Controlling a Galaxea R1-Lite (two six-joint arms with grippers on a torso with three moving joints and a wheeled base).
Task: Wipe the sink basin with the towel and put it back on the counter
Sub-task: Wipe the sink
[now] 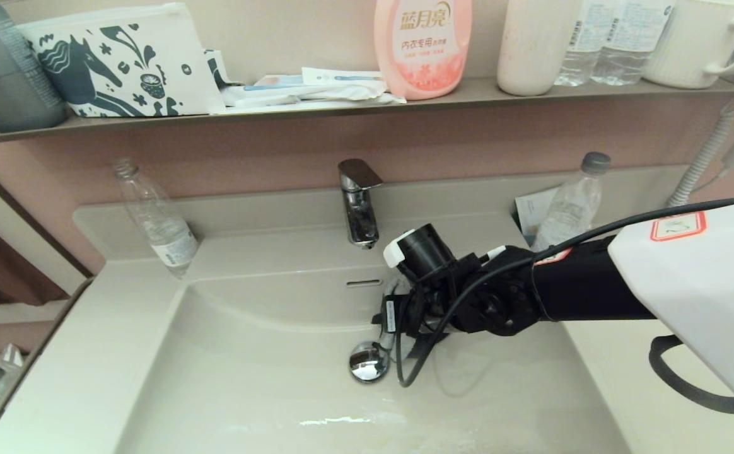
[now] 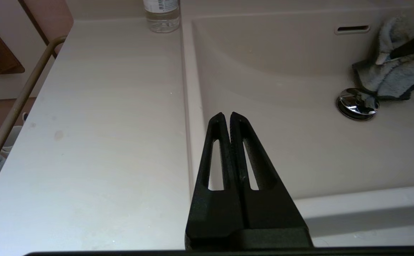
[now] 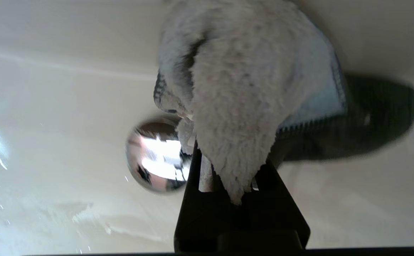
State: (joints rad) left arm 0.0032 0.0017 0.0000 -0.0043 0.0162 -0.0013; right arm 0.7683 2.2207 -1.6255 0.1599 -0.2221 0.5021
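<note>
The cream-white sink basin [image 1: 247, 378] has a chrome drain plug [image 1: 367, 362] and an overflow slot [image 1: 364, 283]. My right gripper [image 3: 228, 160] is down in the basin just behind and to the right of the plug, shut on the towel [image 3: 249, 81]. The towel's fluffy light-grey face bunches over the fingers and its dark charcoal edge rests against the basin. In the left wrist view the towel [image 2: 388, 76] sits crumpled beside the plug [image 2: 357, 103]. My left gripper [image 2: 227, 115] is shut and empty, over the seam between the left counter [image 2: 104, 124] and the basin. It is out of the head view.
A chrome faucet [image 1: 359, 202] stands behind the basin. Clear bottles stand at the counter's back left [image 1: 156, 217] and back right [image 1: 569, 202]. A brown shelf [image 1: 342, 104] above carries bottles, cups and a pouch. A rail [image 2: 15, 106] runs along the counter's left edge. Wet streaks [image 1: 342, 419] mark the basin floor.
</note>
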